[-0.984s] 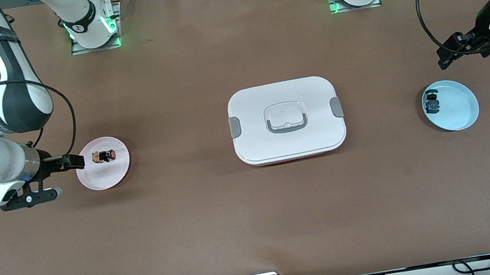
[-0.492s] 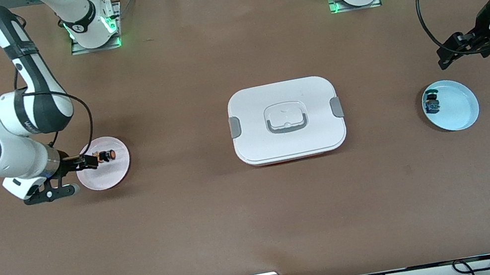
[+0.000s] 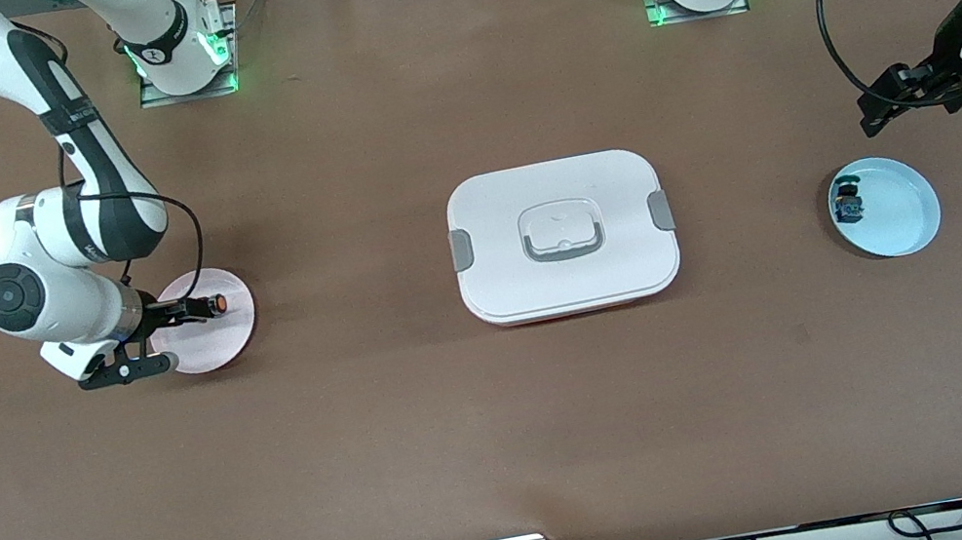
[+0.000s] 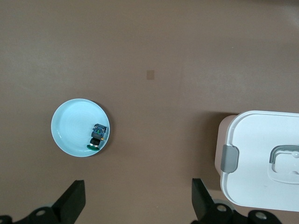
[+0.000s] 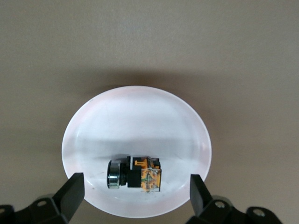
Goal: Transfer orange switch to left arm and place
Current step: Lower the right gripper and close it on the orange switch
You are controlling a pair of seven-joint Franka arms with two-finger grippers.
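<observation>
The orange switch [image 3: 218, 303] [image 5: 135, 175] lies on its side on a pink plate [image 3: 212, 342] [image 5: 135, 116] toward the right arm's end of the table. My right gripper [image 3: 194, 309] [image 5: 135, 200] hangs low over that plate, open, with one finger on each side of the switch and not touching it. The white box [image 3: 562, 236] [image 4: 264, 163] stands shut at the table's middle. Open and holding nothing, my left gripper [image 3: 871, 115] [image 4: 138, 205] waits in the air toward the left arm's end.
A light blue plate [image 3: 908, 219] [image 4: 70, 133] holds a small blue-and-black component [image 3: 847, 203] [image 4: 97, 135] toward the left arm's end. Bare brown table lies between each plate and the box. Cables run along the edge nearest the front camera.
The right arm has swung in toward the pink plate and lowered, bringing its open gripper over the switch. The left arm has not moved.
</observation>
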